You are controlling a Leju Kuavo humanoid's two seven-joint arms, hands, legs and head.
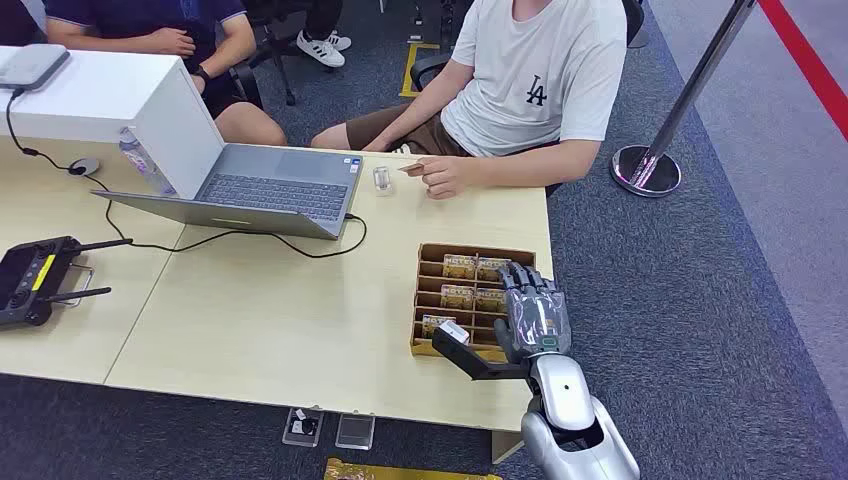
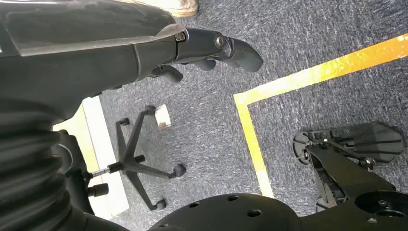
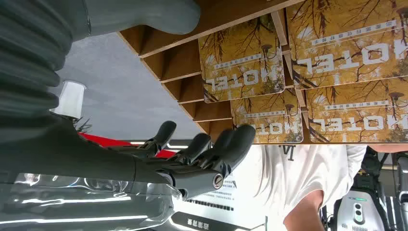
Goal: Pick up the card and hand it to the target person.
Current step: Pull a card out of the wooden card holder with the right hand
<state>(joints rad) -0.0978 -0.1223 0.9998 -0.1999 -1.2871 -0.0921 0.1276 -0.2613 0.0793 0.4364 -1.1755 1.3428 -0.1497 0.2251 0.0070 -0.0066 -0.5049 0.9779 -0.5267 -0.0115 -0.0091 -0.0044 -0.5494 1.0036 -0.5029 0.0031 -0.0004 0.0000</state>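
Card box (image 1: 428, 300) sits at table (image 1: 250, 310) front-right edge, cards (image 1: 475, 268) slotted inside. Right hand (image 1: 533, 318) is held over its right side. Laptop (image 1: 270, 190) behind-left; person (image 1: 520, 90) seated behind table.

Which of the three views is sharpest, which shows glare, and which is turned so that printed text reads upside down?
Head view: evenly lit and sharp, soft shadows under the laptop. Right wrist view: the hotel cards read upside down, so the picture is turned; bright glare streaks lie on the clear cover behind the right robot hand. Left wrist view: the near left robot hand looks dark, the carpet sharper.
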